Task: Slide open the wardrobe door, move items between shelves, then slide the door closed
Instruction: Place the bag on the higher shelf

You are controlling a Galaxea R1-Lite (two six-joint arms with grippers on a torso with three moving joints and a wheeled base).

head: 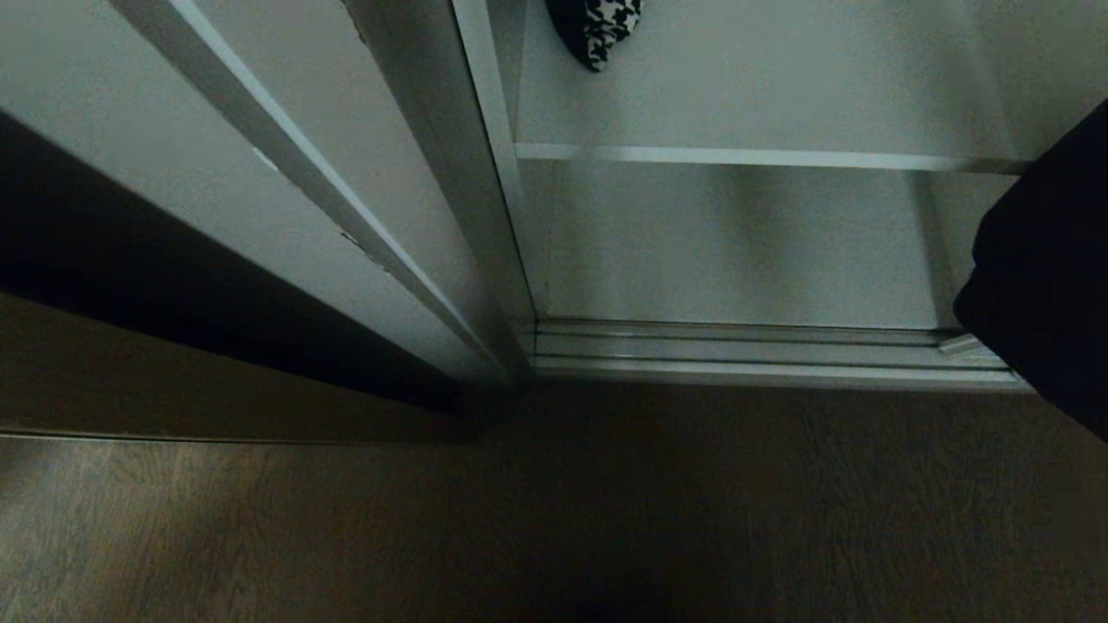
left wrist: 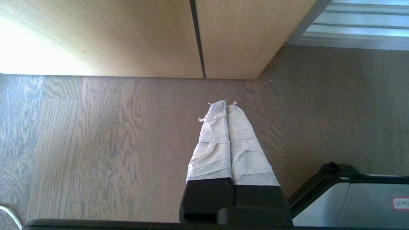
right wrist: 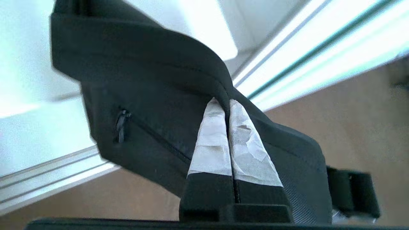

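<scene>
Wardrobe interior: standing open in the head view, its sliding wardrobe door [head: 286,164] pushed aside to the right end of the track, close to the right gripper.

Floor [head: 554,519]: dark wood boards, lying beneath both grippers; the silver floor track [head: 762,350] is running along the wardrobe's front edge, just behind the hanging bag.

Light wood panels [left wrist: 127,35]: meeting the floor ahead of the left gripper, a dark seam dividing them.

Shelf [head: 762,157]: a white board spanning the opening, sitting beyond and above the right jaws.

Black fabric bag [right wrist: 153,105]: hanging from the right gripper [right wrist: 227,103], draping down in front of the opening's right side, over the track; a zip pull [right wrist: 121,124] is showing on its face. In the head view it is appearing as a dark mass at the right edge [head: 1047,277].

Right gripper: jaws pressed together, pinching a fold of the bag between the taped fingertips.

Left gripper [left wrist: 226,103]: hanging over bare floor, jaws closed tip to tip, gripping nothing.

Houndstooth cloth piece [head: 597,30]: lying on an upper level at the back, far from both jaws.
</scene>
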